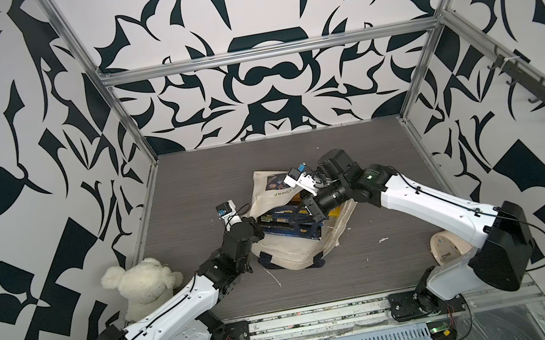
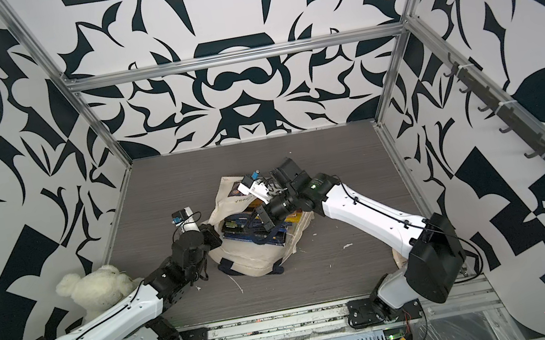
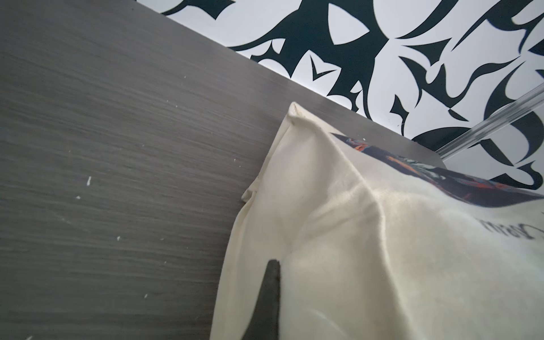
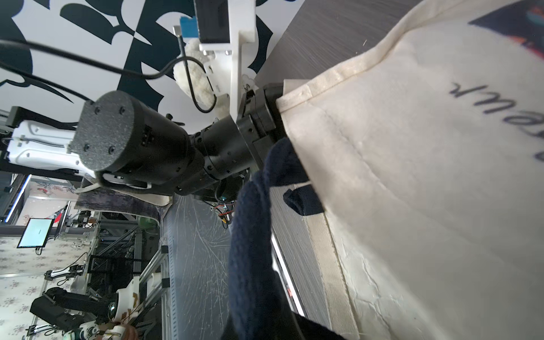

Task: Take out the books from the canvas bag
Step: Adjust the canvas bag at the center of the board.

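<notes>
Left gripper (image 4: 276, 114) pinches the canvas bag (image 1: 289, 258) at its rim. Right gripper (image 1: 314, 214), closed on the bag's dark strap, sits over the books (image 1: 284, 227), the nearer arm; stack's long axis runs side to side.

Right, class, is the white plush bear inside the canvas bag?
No, in a top view the plush bear sits on the table, well apart from the canvas bag.
</notes>
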`<state>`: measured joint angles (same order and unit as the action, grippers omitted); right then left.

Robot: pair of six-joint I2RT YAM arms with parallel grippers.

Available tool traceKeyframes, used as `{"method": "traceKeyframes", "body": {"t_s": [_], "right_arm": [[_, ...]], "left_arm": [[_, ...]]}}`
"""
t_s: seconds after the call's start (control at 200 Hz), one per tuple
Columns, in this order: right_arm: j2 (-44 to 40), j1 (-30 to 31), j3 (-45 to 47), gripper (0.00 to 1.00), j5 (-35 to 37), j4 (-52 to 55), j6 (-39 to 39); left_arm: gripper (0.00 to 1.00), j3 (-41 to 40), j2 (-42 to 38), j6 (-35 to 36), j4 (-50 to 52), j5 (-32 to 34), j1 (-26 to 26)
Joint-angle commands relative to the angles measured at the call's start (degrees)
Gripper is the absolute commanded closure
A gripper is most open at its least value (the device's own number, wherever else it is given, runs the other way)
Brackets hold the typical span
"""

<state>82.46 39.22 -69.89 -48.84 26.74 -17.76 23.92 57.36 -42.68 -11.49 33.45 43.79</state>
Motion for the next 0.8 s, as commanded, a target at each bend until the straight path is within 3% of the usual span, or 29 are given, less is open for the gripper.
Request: {"method": "traceKeyframes", "body": {"t_s": [0.0, 0.215, 0.4, 0.68, 0.795], "right_arm": [[-1.62, 0.15, -0.63, 1.0, -3.03, -4.72, -0.29], [-1.62, 2.85, -6.2, 1.0, 3.41, 6.96, 6.67], [-3.19, 6.98, -5.66, 1.0, 5.2, 9.4, 8.23], [-2.32, 8.46, 7.51, 1.0, -0.54, -3.98, 4.76], [-1.36, 5.62, 11.69, 1.0, -1.05, -8.96, 3.65]], "left_arm": [[1.0, -1.53, 2.71, -3.11, 6.59, 4.29, 0.04], [1.0, -0.24, 5.2, -3.16, 6.13, 7.44, 0.2], [1.0, -2.62, 4.71, -3.64, 3.52, 8.53, 0.15], [1.0, -6.26, 3.04, -6.79, 1.47, 6.83, 0.15], [1.0, -7.21, 1.2, -7.48, 1.07, 7.17, 0.15]]}}
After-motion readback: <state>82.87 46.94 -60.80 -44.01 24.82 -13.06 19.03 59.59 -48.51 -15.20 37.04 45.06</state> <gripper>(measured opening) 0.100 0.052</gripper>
